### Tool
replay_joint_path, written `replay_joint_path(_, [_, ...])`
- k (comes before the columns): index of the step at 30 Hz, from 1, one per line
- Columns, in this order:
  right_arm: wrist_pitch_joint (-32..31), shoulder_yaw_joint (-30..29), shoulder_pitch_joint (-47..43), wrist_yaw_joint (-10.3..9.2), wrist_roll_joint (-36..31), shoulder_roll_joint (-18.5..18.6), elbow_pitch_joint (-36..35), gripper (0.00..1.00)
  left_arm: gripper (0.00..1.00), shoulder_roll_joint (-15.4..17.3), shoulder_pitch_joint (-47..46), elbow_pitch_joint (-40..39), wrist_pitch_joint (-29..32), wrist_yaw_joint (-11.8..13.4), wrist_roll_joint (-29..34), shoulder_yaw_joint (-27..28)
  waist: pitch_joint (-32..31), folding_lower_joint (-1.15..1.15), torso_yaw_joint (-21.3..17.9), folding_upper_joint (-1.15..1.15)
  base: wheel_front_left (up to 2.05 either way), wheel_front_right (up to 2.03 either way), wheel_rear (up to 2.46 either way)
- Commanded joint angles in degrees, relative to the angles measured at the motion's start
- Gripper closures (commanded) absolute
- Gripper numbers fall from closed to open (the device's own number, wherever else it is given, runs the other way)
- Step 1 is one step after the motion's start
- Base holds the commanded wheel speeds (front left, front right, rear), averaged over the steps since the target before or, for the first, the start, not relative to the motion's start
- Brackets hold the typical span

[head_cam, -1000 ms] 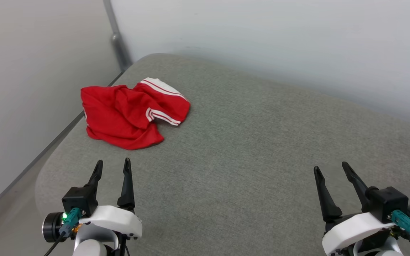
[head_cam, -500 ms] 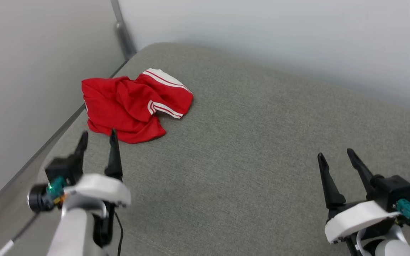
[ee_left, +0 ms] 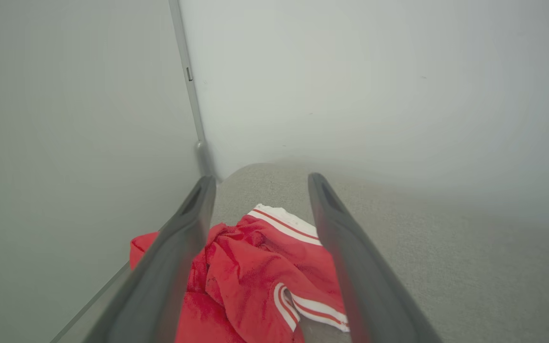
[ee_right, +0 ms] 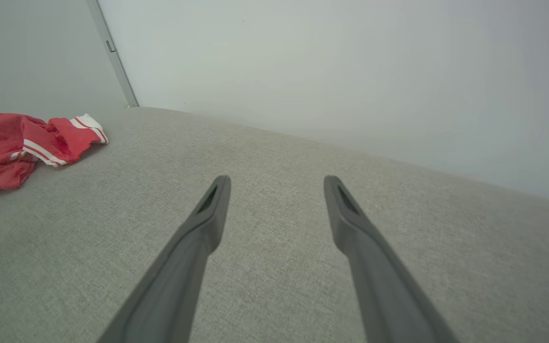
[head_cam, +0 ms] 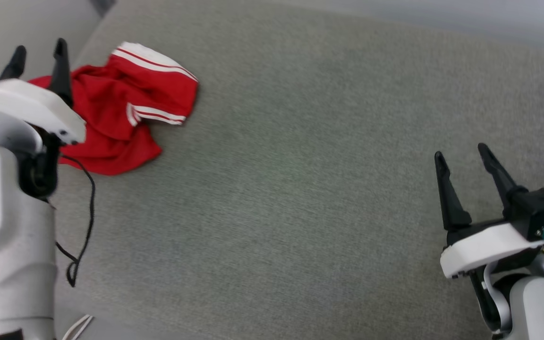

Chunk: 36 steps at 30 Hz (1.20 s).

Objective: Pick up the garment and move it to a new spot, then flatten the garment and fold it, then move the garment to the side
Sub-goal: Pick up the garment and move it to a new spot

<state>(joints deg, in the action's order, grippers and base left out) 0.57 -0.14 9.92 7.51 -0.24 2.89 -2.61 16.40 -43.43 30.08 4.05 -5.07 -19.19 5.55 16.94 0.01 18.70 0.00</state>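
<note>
Red jersey cloth, thin and limp, is what I am working toward. The garment (head_cam: 125, 118) is lying crumpled in a loose heap near the far left corner of the grey padded surface (head_cam: 300, 179). One white sleeve with red stripes is showing at its far edge, and a striped seam is curling across the middle. Folds are running every way, so no hem or shoulder is presenting itself cleanly.

I am judging this to be the first step, the reach for the pick-up, since nothing is being held. The left gripper (head_cam: 38, 51) is hovering at the heap's left side with its two long dark fingers spread apart. In the left wrist view the red bunch is sitting right between them. As I am reading it, the next move is calling for a descent onto a raised ridge of fabric and a firm pinch, because cloth this soft could slip or drag.

The right gripper (head_cam: 461, 153) is hanging well apart from the garment over bare weave, its jaws likewise wide. The surface is looking coarse-woven with rounded edges, meeting smooth pale walls (ee_left: 398, 71).
</note>
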Motion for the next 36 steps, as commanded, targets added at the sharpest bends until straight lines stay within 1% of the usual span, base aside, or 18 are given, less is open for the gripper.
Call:
replay_joint_path(1, [0.2,0.0,1.7,-0.04,-0.4,0.0,-0.4,0.00,0.00,1.1,-1.8,1.3,2.0,-0.4,-0.6,0.1,5.6,-0.01,-4.2,0.00,0.00,0.00,0.00])
replay_joint_path(7, [1.0,0.6,4.5,-0.04,-0.7,0.0,0.3,0.00,0.00,7.7,-6.6,7.3,13.2,-1.8,-4.0,-0.1,10.7,-0.01,-8.4,0.00,0.00,0.00,0.00])
replay_joint_path(9, [1.3,0.9,5.6,-0.04,-0.5,0.0,0.3,0.00,0.00,10.2,-7.3,8.6,16.1,-2.0,-4.8,0.4,12.3,-0.01,-9.7,0.00,0.00,0.00,0.00])
replay_joint_path(13, [2.0,0.8,6.6,-0.04,0.0,0.0,0.6,0.00,0.00,13.9,-7.1,12.1,23.4,-1.9,-6.8,1.8,14.3,-0.01,-11.7,0.00,0.00,0.00,0.00])
replay_joint_path(15, [2.0,0.3,6.8,-0.04,0.0,0.0,0.7,0.00,0.00,14.8,-6.8,13.7,26.5,-1.4,-8.0,2.7,15.0,-0.01,-12.2,0.00,0.00,0.00,0.00])
replay_joint_path(16, [2.0,0.3,6.8,-0.04,0.0,0.0,0.7,0.00,0.00,14.8,-6.8,13.7,26.5,-1.4,-8.0,2.7,15.0,-0.01,-12.2,0.00,0.00,0.00,0.00])
replay_joint_path(17, [2.2,0.2,6.9,-0.04,0.1,0.0,0.9,0.00,0.00,15.5,-6.2,15.0,28.6,-1.1,-9.0,3.5,15.4,-0.01,-12.5,0.00,0.00,0.00,0.00])
replay_joint_path(18, [2.2,0.2,6.9,-0.04,0.1,0.0,0.9,0.00,0.00,15.5,-6.2,15.0,28.6,-1.1,-9.0,3.5,15.4,-0.01,-12.5,0.00,0.00,0.00,0.00])
replay_joint_path(19, [2.4,0.3,7.0,-0.04,0.3,0.0,1.1,0.00,0.00,15.4,-4.8,17.6,33.0,-0.5,-10.4,4.0,15.5,-0.01,-12.9,0.00,0.00,0.00,0.00])
replay_joint_path(20, [2.3,0.4,7.0,-0.04,0.4,0.0,1.2,0.00,0.00,14.9,-4.2,18.6,34.8,-0.3,-11.0,4.0,15.5,-0.01,-13.0,0.00,0.00,0.00,0.00])
replay_joint_path(22, [2.2,0.5,7.1,-0.04,0.7,0.0,1.2,0.00,0.00,14.2,-2.9,19.9,36.9,0.4,-11.7,4.3,15.3,-0.01,-13.1,0.00,0.00,0.00,0.00])
replay_joint_path(23, [2.1,0.5,7.1,-0.04,0.7,0.0,1.1,0.00,0.00,14.0,-2.3,19.8,36.8,0.6,-11.8,4.4,15.1,-0.01,-13.1,0.00,0.00,0.00,0.00])
replay_joint_path(24, [1.8,0.3,6.7,-0.04,1.0,0.0,1.2,0.00,0.51,13.3,-1.3,19.2,36.0,1.1,-12.1,4.4,14.1,-0.01,-13.0,0.00,0.00,0.00,0.00])
replay_joint_path(25, [1.8,0.3,6.5,-0.04,1.0,0.0,1.2,0.00,0.73,13.3,-1.2,18.6,35.2,1.1,-12.0,4.5,13.7,-0.01,-12.9,0.00,0.00,0.00,0.00])
replay_joint_path(26, [1.7,0.3,6.3,-0.04,1.0,0.0,1.3,0.00,1.00,13.5,-1.4,17.9,34.0,1.3,-11.7,4.5,13.2,-0.01,-12.8,0.00,0.00,0.00,0.00])
replay_joint_path(31, [1.9,0.1,4.8,-0.04,1.3,0.0,1.9,0.00,1.00,15.1,-2.7,14.5,27.5,2.0,-9.4,3.7,9.3,-0.01,-12.1,0.00,0.00,0.00,0.00])
replay_joint_path(36, [2.2,-0.3,2.4,-0.04,2.4,0.0,2.8,0.00,1.00,15.1,-3.5,12.1,18.7,2.5,-7.0,2.9,3.5,-0.01,-11.4,0.00,0.00,0.00,0.00])
